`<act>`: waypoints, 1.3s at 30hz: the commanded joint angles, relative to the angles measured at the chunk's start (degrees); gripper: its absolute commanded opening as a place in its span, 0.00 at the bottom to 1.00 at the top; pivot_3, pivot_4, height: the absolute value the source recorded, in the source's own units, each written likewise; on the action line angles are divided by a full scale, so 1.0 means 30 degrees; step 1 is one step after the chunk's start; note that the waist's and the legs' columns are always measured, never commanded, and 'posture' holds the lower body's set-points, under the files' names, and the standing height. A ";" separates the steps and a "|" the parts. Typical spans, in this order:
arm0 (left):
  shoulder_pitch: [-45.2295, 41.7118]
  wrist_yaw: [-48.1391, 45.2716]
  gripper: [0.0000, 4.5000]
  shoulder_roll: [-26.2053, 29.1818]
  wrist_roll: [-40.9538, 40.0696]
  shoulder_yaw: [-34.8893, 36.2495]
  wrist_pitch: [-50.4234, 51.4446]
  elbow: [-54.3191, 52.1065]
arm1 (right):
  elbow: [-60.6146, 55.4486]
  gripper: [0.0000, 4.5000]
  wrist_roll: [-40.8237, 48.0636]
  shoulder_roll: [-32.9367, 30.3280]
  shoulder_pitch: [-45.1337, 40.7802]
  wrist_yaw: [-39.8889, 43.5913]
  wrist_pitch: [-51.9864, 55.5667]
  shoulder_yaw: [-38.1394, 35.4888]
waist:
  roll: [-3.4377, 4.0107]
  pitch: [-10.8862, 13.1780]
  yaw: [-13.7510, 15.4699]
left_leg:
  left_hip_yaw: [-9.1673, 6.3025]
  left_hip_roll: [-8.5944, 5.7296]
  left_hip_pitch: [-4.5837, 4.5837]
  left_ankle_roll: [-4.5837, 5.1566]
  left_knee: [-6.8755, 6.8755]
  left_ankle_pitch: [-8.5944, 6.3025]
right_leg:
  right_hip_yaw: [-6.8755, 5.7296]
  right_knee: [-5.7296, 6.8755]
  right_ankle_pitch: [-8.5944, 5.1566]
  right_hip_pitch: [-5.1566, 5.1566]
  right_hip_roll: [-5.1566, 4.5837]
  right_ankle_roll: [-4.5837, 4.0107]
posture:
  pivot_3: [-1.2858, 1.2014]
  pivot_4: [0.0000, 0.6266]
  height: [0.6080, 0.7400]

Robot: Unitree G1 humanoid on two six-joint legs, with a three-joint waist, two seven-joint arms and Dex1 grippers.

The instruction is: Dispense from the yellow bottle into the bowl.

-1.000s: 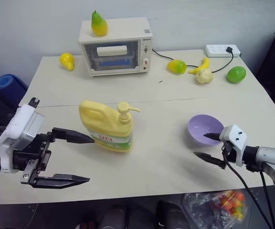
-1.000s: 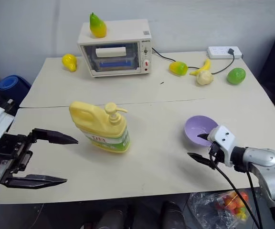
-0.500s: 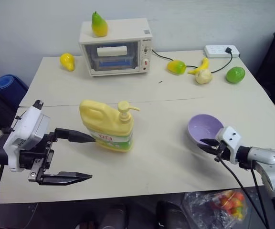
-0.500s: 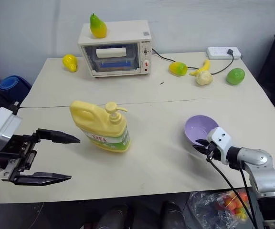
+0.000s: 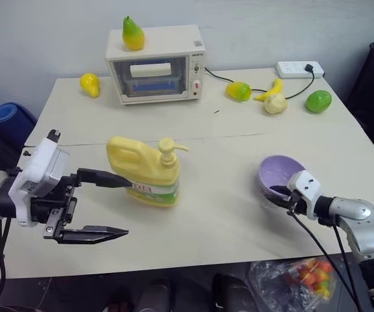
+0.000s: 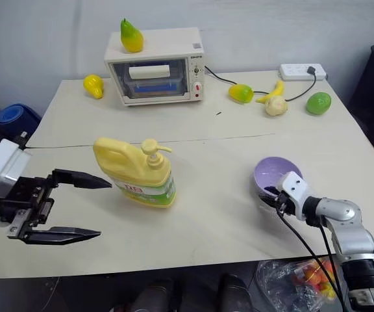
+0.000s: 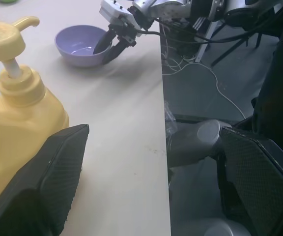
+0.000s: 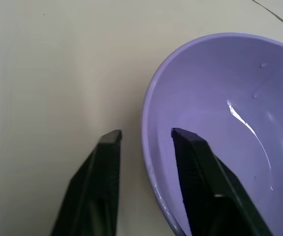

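The yellow bottle (image 5: 145, 172), a pale-yellow pump jug with a green-and-white label, stands upright on the table's left middle. My left gripper (image 5: 128, 207) is open just left of it, its upper finger tip reaching in front of the label; the left wrist view shows the bottle (image 7: 18, 113) beside one finger. The lavender bowl (image 5: 279, 174) sits at the right front. My right gripper (image 8: 146, 133) is open astride the bowl's near rim. One finger is inside the bowl (image 8: 220, 113) and the other stands outside it, with a gap of table showing.
A white toaster oven (image 5: 156, 65) with a toy pear (image 5: 132, 32) on top stands at the back. Toy fruits (image 5: 239, 91) and a power strip (image 5: 299, 68) with its cord lie along the back right. The table's front edge (image 5: 193, 263) runs close under both grippers.
My right gripper moved forward and down to the bowl, closed half a second ago, and has parted again around the near rim. The left gripper moved a little forward and to the right, and the bottle kept still.
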 commanded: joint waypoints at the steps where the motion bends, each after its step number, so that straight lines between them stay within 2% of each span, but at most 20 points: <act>1: -0.0234 0.0025 1.00 -0.0073 0.0019 0.0224 -0.0320 -0.0130 | 0.0204 0.59 -0.0178 -0.0031 -0.0422 -0.0067 -0.0517 -0.0076 | 0.0000 0.0000 -0.0002 | 0.0001 -0.0001 -0.0001 0.0000 0.0000 0.0000 | 0.0003 0.0001 0.0000 0.0000 -0.0001 0.0000 | 0.52 0.24 1.00; 9: -0.0353 0.0333 1.00 -0.0208 0.0051 0.0170 -0.0365 -0.0229 | 0.1412 0.59 -0.0419 0.0241 -0.0956 0.0030 -0.1158 0.0062 | 0.0000 0.0000 -0.0010 | 0.0005 0.0000 0.0005 0.0000 0.0004 0.0000 | 0.0007 0.0017 0.0000 -0.0002 -0.0001 0.0000 | 0.52 0.24 1.00; 12: -0.0437 0.0405 1.00 -0.0191 0.0083 0.0112 -0.0419 -0.0185 | 0.1618 0.46 -0.0406 0.0287 -0.1032 0.0150 -0.1288 0.0052 | 0.0000 0.0000 -0.0011 | 0.0004 -0.0001 0.0002 0.0000 0.0004 0.0000 | 0.0008 0.0028 0.0000 -0.0002 -0.0002 0.0000 | 0.52 0.24 1.00; 18: -0.0695 0.0538 1.00 -0.0159 -0.0019 -0.0004 -0.0411 -0.0117 | 0.1825 0.01 -0.0351 0.0261 -0.1124 0.0362 -0.1545 -0.0023 | -0.0006 -0.0003 -0.0012 | 0.0006 0.0000 0.0007 0.0000 0.0008 0.0000 | 0.0009 0.0025 0.0000 -0.0002 -0.0002 0.0000 | 0.52 0.24 1.00; 25: -0.1109 0.0536 1.00 -0.0206 0.0037 -0.0420 -0.0424 0.0105 | 0.1659 0.01 -0.0855 -0.0333 -0.1146 0.1061 -0.2218 0.0333 | -0.0005 -0.0001 -0.0018 | 0.0009 0.0004 0.0011 -0.0001 0.0015 0.0000 | 0.0015 0.0025 0.0002 0.0001 0.0001 -0.0002 | 0.52 0.24 1.00; 29: -0.2096 0.0573 1.00 -0.0138 0.0116 -0.1016 -0.0548 0.0714 | 0.0134 0.01 -0.0851 -0.1280 -0.0944 0.2390 -0.2548 0.0606 | -0.0006 0.0000 -0.0012 | 0.0014 0.0002 0.0010 0.0000 0.0015 0.0000 | 0.0018 0.0028 0.0002 -0.0003 0.0001 -0.0002 | 0.52 0.24 1.00; 33: -0.4079 0.0648 1.00 -0.0158 0.0703 -0.2083 -0.0936 0.2049 | -0.2777 0.01 -0.1200 -0.2876 -0.0629 0.4117 -0.3079 0.1381 | 0.0013 0.0010 0.0025 | 0.0020 0.0003 0.0008 0.0000 0.0018 0.0000 | 0.0021 0.0029 0.0002 -0.0011 0.0008 -0.0002 | 0.52 0.24 1.00; 39: -0.9078 0.0097 1.00 -0.0545 0.2078 -0.4659 -0.1649 0.5135 | -0.8387 0.01 0.1213 -0.3731 -0.1942 0.6241 0.0852 0.2113 | -0.0038 0.0042 0.0045 | 0.0035 0.0005 -0.0008 -0.0001 0.0036 0.0000 | 0.0020 0.0057 0.0003 -0.0034 0.0023 0.0000 | 0.52 0.24 1.00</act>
